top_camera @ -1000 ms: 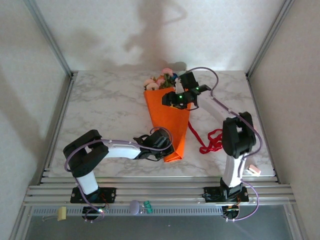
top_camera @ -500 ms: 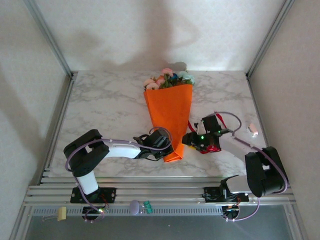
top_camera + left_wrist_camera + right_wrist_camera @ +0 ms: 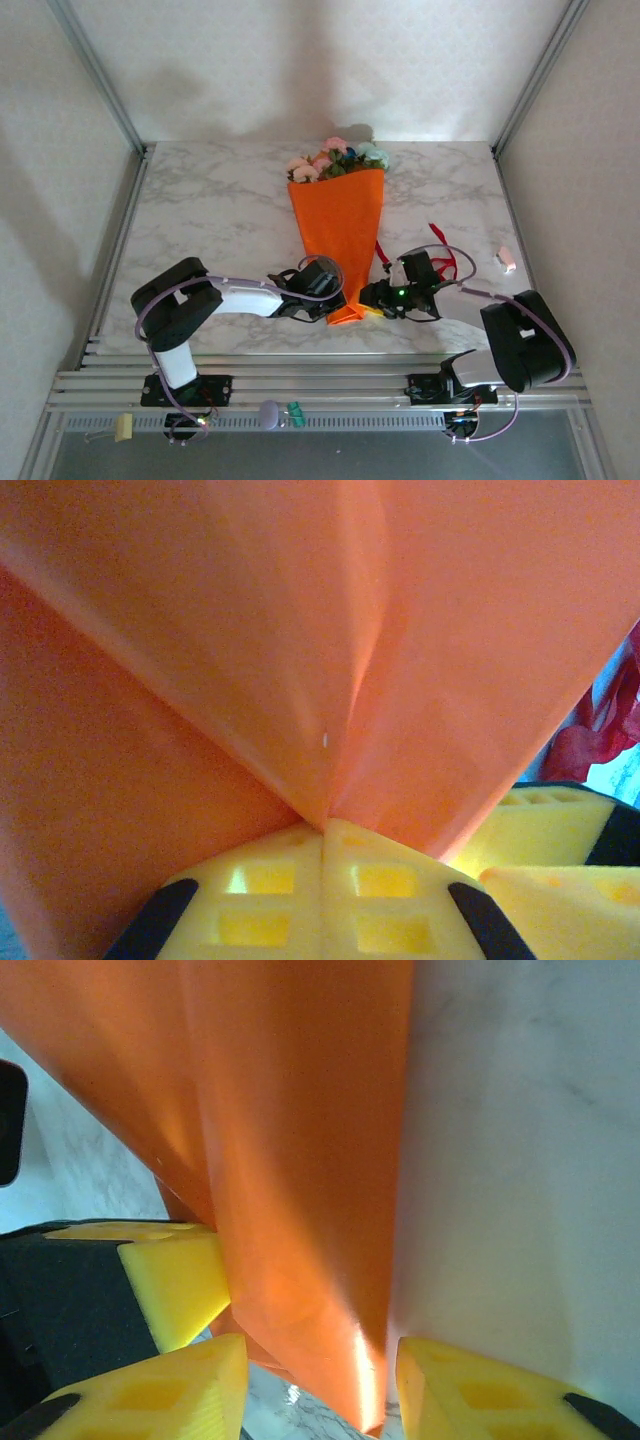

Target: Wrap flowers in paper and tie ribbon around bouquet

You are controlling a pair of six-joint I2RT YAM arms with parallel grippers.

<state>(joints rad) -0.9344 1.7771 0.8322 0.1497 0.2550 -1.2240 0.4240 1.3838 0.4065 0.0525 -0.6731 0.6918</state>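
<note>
- Top external view: we've got the slim orange paper-cone bouquet lying flat on the white marbled table. Its wide end points away from the arms, with the pink and pale artificial flowers poking out of it.
- So the wrapping part looks done to us. The thin bright orange paper is folded round into a cone that narrows toward the arms.
- The left gripper sits at the cone's narrow tip. In the left wrist view its yellow fingers are pressed together with the paper's point pinched between them, so it's clamped on the paper.
- The right gripper comes at that same tip from the other side. Its yellow jaws stand apart, one on each side of the paper's tip, and we don't see them squeezing it.
- The thin red satin ribbon is the bit left to do. It lies loose on the table just right of the cone, partly under the right arm. It's not around the bouquet and not in either gripper.
- Our guess is roughly halfway: wrapped, yes; tied, no. The ribbon has to be picked up, passed round the cone and knotted. Meanwhile something has to keep the paper from springing open.
</note>
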